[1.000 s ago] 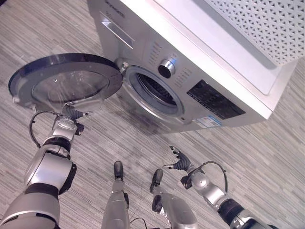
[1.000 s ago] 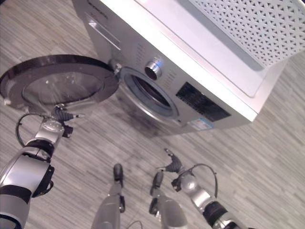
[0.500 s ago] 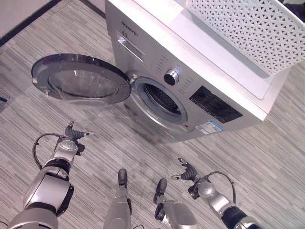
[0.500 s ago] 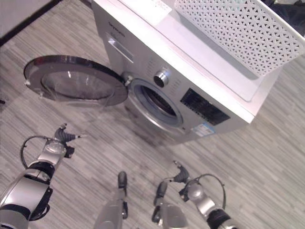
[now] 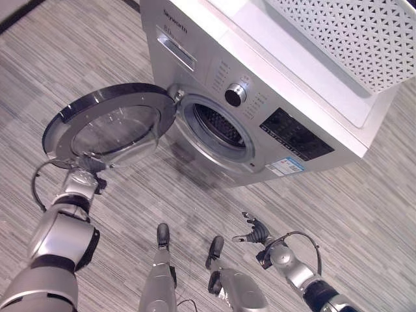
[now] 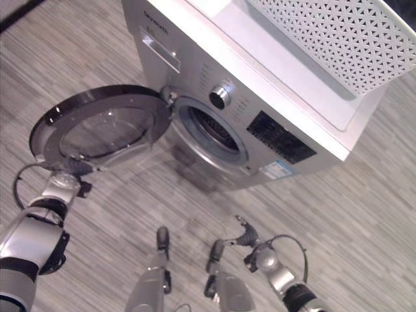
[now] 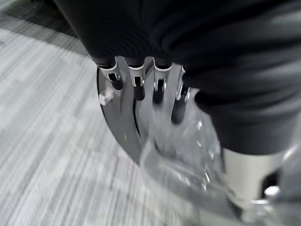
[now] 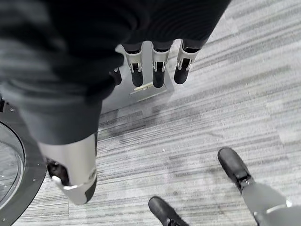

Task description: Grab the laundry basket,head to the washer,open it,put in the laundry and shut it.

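Observation:
The silver washer stands with its round glass door swung wide to the left, and the dark drum opening is exposed. A white perforated laundry basket rests on top of the washer. My left hand is at the door's lower rim. In the left wrist view its fingers are straight beside the door's chrome rim and hold nothing. My right hand hangs low over the floor to the right, open and empty, with its fingers pointing toward the washer's base.
Grey striped floor lies all around the washer. The open door juts out over the floor on my left side. A control knob and dark panel sit on the washer's front.
The view has shifted. Half a second ago my left hand was apart from the door; now it is at the door's lower rim. My right hand stays low and open.

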